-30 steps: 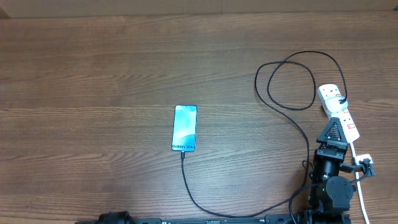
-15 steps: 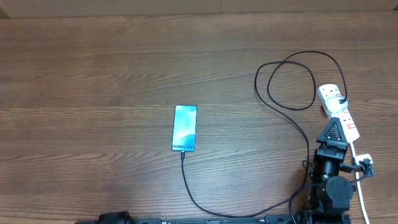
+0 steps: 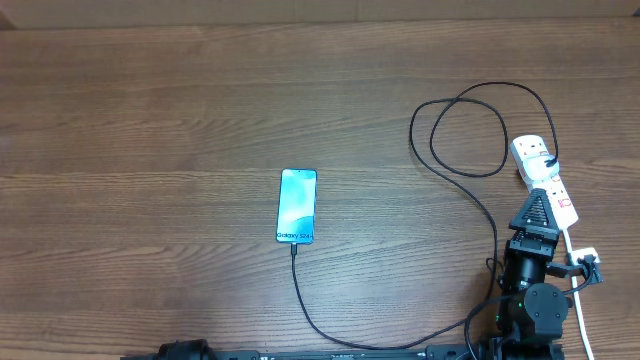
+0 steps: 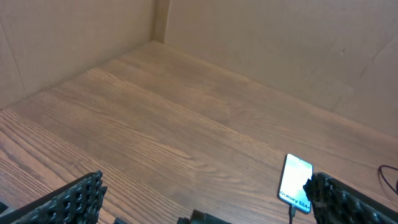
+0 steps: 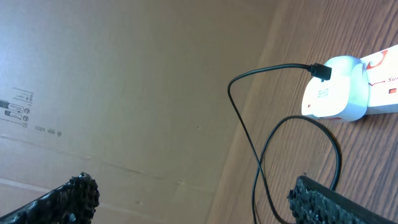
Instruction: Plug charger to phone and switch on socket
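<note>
Bare table [image 3: 140,120] lies open left of the phone [image 3: 297,205] and beyond it. On the right, the charger [image 3: 496,235] loops across the approach to the socket [image 3: 562,203]; cardboard walls [image 4: 249,43] close the far side.

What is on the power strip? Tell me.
A white adapter sits plugged into the power strip's far end, black cable running from it. The right arm partly hides the near end.

Desk [image 3: 150,120]: brown wood-grain surface, matte, evenly lit. Ahead of left tool [image 4: 208,205]: plain cardboard wall [image 4: 280,50], two panels meeting at a corner seam [image 4: 160,22]. Ahead-left of right tool [image 5: 199,202]: more cardboard, with small printed black marks [image 5: 15,102].
</note>
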Tool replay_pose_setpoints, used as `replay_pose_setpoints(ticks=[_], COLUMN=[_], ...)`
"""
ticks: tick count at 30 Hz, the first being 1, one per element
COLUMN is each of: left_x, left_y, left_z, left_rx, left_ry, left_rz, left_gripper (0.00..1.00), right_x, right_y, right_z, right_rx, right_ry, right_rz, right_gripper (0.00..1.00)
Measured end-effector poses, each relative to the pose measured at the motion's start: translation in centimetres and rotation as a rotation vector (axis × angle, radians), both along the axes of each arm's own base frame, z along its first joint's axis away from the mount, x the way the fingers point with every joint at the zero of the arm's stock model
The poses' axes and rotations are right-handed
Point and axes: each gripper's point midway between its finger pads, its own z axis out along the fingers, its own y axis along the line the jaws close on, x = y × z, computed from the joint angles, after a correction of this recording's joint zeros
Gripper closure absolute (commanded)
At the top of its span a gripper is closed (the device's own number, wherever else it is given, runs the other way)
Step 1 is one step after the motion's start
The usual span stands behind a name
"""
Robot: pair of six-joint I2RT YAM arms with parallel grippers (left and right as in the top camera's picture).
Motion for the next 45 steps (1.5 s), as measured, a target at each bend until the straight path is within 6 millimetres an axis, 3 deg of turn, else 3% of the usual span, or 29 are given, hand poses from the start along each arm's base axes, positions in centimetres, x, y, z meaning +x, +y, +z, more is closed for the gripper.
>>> replay_pose_setpoints(ticks=[29,45], left_x=[0.0,0.0], left_y=[0.0,0.0], left_z=[0.0,0.0], left_rx=[0.0,0.0], left_ry=[0.0,0.0], left_rz=[0.0,0.0], left_gripper=[0.01,0.0], right_x=[0.0,0.1], right_y=[0.0,0.3], right_z=[0.1,1.3], right_rx=[0.0,-0.027], right_ry=[-0.004,-0.053], right_rz=[0.0,0.017], right_gripper=[0.0,0.0])
